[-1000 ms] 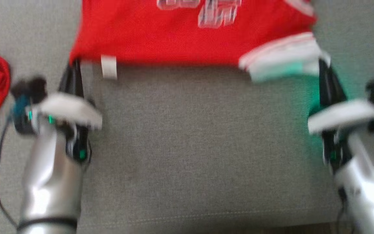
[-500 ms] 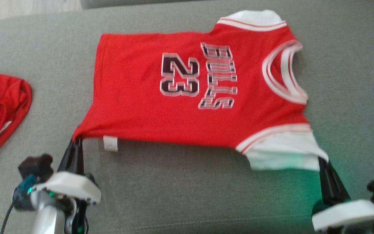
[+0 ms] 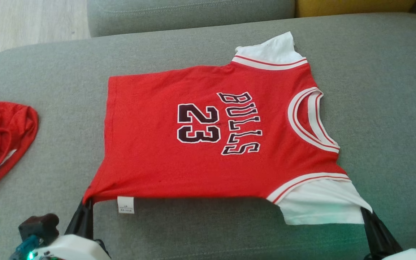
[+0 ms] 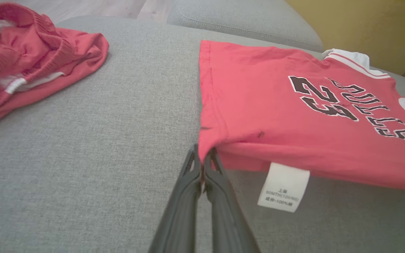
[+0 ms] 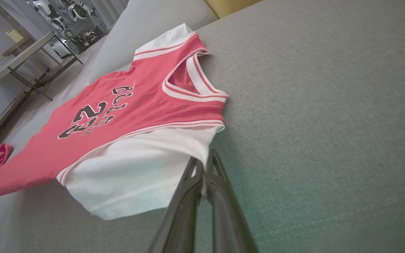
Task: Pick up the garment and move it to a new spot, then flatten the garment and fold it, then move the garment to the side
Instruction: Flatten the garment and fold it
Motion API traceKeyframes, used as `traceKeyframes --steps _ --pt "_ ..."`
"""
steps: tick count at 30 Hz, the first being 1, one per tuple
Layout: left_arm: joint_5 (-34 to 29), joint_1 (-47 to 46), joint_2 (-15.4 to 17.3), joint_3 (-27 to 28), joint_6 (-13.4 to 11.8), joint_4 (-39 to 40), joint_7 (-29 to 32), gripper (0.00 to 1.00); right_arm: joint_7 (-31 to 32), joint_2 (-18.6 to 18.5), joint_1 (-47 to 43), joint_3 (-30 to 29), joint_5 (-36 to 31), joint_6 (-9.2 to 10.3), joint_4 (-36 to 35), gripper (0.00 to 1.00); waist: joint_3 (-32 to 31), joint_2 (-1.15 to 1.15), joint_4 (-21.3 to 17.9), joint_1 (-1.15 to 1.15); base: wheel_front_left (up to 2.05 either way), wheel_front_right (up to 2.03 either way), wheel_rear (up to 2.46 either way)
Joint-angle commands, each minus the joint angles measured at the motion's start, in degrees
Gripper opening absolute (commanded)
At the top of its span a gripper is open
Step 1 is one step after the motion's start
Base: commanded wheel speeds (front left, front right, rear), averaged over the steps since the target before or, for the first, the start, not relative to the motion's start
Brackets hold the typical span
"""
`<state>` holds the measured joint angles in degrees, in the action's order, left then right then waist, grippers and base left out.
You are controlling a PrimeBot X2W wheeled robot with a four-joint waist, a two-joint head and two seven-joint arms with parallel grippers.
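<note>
Our head view has tilted up since half second ago: whole jersey [image 3: 200, 144] now in frame, our hold on it unchanged. Jersey spread print-up at middle of sofa seat [image 3: 193, 234], neck toward seat's right end. Far side lies flat on seat, near edge raised just off it. Our left gripper [image 3: 86, 203] pinched tight on near hem corner. Our right gripper [image 3: 365, 213] pinched tight on near white sleeve tip. White label [image 3: 125, 204] hangs from hem over seat's front. Crumpled red cloth [image 3: 2, 137] at seat's left end.
</note>
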<state>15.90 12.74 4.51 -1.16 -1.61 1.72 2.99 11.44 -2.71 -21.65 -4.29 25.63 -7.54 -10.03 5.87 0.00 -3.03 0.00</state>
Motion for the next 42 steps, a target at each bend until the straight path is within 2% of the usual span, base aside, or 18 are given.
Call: traceKeyframes --steps 1,7,12,18,25,32,33,34,35,36,42 --pt "0.33 -1.65 0.59 1.78 -0.70 2.75 0.30 0.00 0.49 -0.94 1.39 0.26 -0.35 0.05 -2.23 0.00 -0.04 0.00 0.17 0.00 0.00 0.00 0.00" --pt "0.94 -2.41 0.89 0.91 -0.36 3.36 2.48 0.00 2.34 -0.55 2.81 -0.40 -0.04 0.05 -0.48 0.00 0.11 0.00 0.43 0.00 0.00 0.00 0.00" --pt "3.03 -6.49 2.19 0.43 1.71 0.92 5.83 0.00 4.99 -0.94 8.49 0.27 -0.38 0.05 1.54 0.00 1.76 0.00 0.32 0.00 0.00 0.00 0.00" --pt "6.76 -12.25 3.12 0.43 3.79 -2.09 10.88 0.00 5.67 -3.18 16.92 1.18 0.32 0.05 4.57 0.00 4.52 0.00 0.46 0.00 0.00 0.00 0.00" --pt "9.47 -19.90 4.01 1.01 4.42 -5.08 14.42 0.00 5.71 -5.56 27.23 3.12 1.32 0.05 12.07 0.00 7.60 0.00 1.21 0.00 0.00 0.00 0.00" --pt "12.03 -23.65 3.80 1.32 4.95 -9.53 15.92 0.00 3.31 -7.75 35.68 6.39 2.97 0.05 21.79 0.00 9.24 0.00 1.19 0.00 0.00 0.00 0.00" --pt "12.27 -24.39 3.75 1.02 5.25 -10.66 15.79 0.31 1.89 -7.93 37.77 7.73 4.39 0.05 23.73 0.00 9.70 0.00 1.29 0.00 0.00 0.00 0.00" --pt "12.75 -24.62 3.43 1.01 5.29 -11.23 15.83 0.76 1.12 -7.94 38.63 8.34 5.28 0.05 24.52 0.29 9.90 0.00 1.33 0.00 0.00 0.00 0.00" --pt "13.45 -24.80 3.06 0.97 5.49 -11.74 15.91 1.00 0.10 -8.02 39.31 8.64 5.88 0.05 25.30 0.78 10.02 0.00 1.40 0.00 0.00 0.00 0.00" --pt "14.02 -24.96 2.83 1.00 5.70 -12.08 15.71 1.00 -0.91 -7.94 39.88 8.88 6.49 0.05 25.98 1.00 10.14 0.00 1.45 0.00 0.00 0.00 0.00" --pt "12.23 -24.83 2.78 1.39 5.35 -12.72 9.28 1.00 -9.31 -9.10 41.95 11.62 7.21 0.05 26.97 1.00 10.12 0.00 1.55 0.00 0.00 0.00 0.00"
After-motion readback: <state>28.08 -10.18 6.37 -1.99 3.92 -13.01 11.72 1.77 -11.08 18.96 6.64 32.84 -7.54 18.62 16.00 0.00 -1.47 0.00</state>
